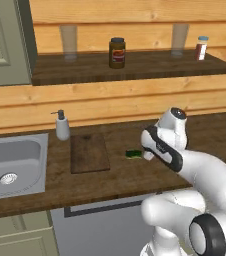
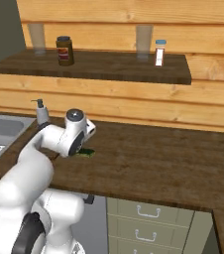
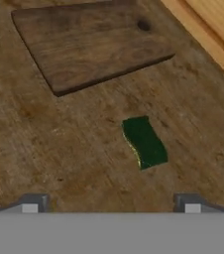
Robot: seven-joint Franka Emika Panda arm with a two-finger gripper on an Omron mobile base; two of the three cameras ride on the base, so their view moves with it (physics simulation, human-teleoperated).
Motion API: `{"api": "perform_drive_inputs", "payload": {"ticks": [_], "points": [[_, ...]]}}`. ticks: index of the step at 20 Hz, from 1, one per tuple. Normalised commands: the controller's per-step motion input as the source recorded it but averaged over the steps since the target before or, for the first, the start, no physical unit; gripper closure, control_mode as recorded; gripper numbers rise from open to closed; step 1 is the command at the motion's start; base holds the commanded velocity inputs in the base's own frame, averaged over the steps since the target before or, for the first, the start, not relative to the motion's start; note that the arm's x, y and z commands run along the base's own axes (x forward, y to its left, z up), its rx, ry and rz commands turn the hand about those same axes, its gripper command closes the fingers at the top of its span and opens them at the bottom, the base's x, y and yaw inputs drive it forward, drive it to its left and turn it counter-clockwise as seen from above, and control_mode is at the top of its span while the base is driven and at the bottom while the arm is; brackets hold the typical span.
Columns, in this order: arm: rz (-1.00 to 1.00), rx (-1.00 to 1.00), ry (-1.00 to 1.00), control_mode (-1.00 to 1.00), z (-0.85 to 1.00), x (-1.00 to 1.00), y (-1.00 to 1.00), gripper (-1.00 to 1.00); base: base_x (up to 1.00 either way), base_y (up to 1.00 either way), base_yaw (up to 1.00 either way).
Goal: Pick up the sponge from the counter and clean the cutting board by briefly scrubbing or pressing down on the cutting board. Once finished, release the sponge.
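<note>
Gripper (image 3: 111, 206) jaws spread wide, nothing between them, poised above sponge (image 3: 143, 141). Sponge lies flat on counter (image 3: 44, 144), near cutting board (image 3: 91, 42), not touching it, on side away from sink (image 1: 12, 165).

We can read no text, brand, number or sign anywhere. The brown jar (image 1: 117, 52) on the wall shelf (image 1: 135, 70) carries a label band, and the small bottle (image 1: 201, 48) beside it another, but both are too blurred for us to read.
</note>
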Motion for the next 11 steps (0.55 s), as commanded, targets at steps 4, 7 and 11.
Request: {"api": "perform_drive_inputs", "payload": {"ticks": [4,7,11], "points": [[-0.32,0.2,-0.06,-1.0,0.69,-1.0,-0.04,-1.0,0.0,0.0,0.0],[-0.32,0.21,-0.02,-1.0,0.61,-0.94,-0.05,-1.0,0.0,0.0,0.0],[-0.29,0.2,-0.01,-1.0,0.57,-0.86,-0.07,-1.0,0.0,0.0,0.0]]}}
